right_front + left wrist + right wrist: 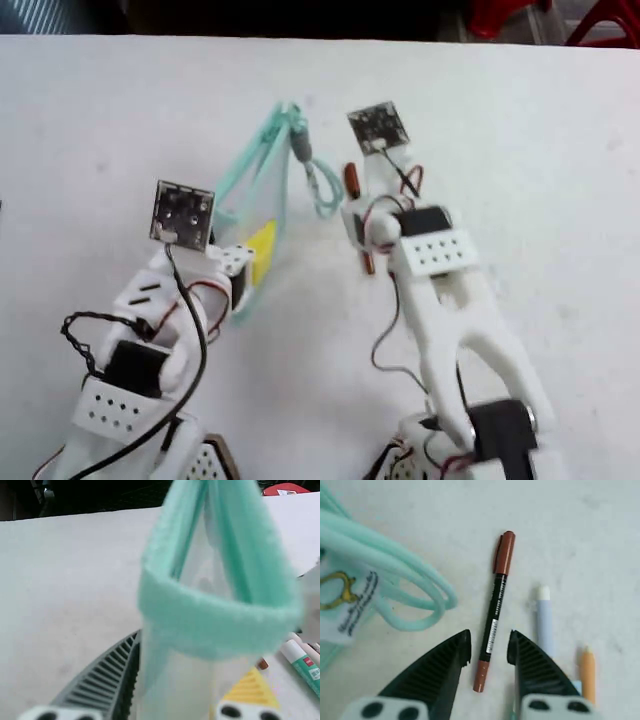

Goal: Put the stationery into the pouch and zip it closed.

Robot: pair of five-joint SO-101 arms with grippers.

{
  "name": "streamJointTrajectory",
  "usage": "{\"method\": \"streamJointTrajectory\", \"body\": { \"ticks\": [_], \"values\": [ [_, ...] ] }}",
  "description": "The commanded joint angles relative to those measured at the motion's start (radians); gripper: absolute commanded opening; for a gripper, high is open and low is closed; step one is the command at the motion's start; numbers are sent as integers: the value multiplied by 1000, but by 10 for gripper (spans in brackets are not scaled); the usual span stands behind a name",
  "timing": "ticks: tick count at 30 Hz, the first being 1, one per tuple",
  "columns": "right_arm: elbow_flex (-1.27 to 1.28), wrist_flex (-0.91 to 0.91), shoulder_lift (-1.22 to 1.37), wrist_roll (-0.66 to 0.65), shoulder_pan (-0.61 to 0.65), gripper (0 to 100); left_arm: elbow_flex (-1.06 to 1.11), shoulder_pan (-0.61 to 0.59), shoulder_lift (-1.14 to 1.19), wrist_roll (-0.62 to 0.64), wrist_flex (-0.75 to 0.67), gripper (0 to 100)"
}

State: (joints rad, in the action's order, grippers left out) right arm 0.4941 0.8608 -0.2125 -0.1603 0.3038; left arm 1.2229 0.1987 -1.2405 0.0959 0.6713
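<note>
A clear pouch (258, 185) with mint-green trim lies at the table's middle, its mouth edge (215, 615) standing up right before the left wrist camera. My left gripper (240, 268) is shut on the pouch's near end, with the pouch wall between its jaws (190, 690). Something yellow (262, 248) shows through the pouch. A brown pen (495, 612) lies on the table beside the pouch's green cord loop (412, 600). My right gripper (488, 645) is open and straddles the pen's lower end (367, 260) without pinching it.
A pale blue pen (543, 622) and an orange one (587, 672) lie just beside the brown pen. A white and green pen (302, 657) lies past the pouch. The white table (540, 130) stretches out on all sides; its far edge is dark.
</note>
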Motion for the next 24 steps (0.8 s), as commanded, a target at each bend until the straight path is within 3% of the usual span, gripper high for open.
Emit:
{"method": "streamJointTrajectory", "body": {
  "ticks": [1, 11, 24],
  "values": [
    [-238, 62, 160, 6, 58, 108, 0, -28, 18, -6, -37, 217],
    [-606, 128, 590, 8, 2, 116, 3, -25, 18, -6, -40, 199],
    [-675, 84, 710, 8, -62, 116, 0, -25, 18, -8, -38, 199]
  ]
}}
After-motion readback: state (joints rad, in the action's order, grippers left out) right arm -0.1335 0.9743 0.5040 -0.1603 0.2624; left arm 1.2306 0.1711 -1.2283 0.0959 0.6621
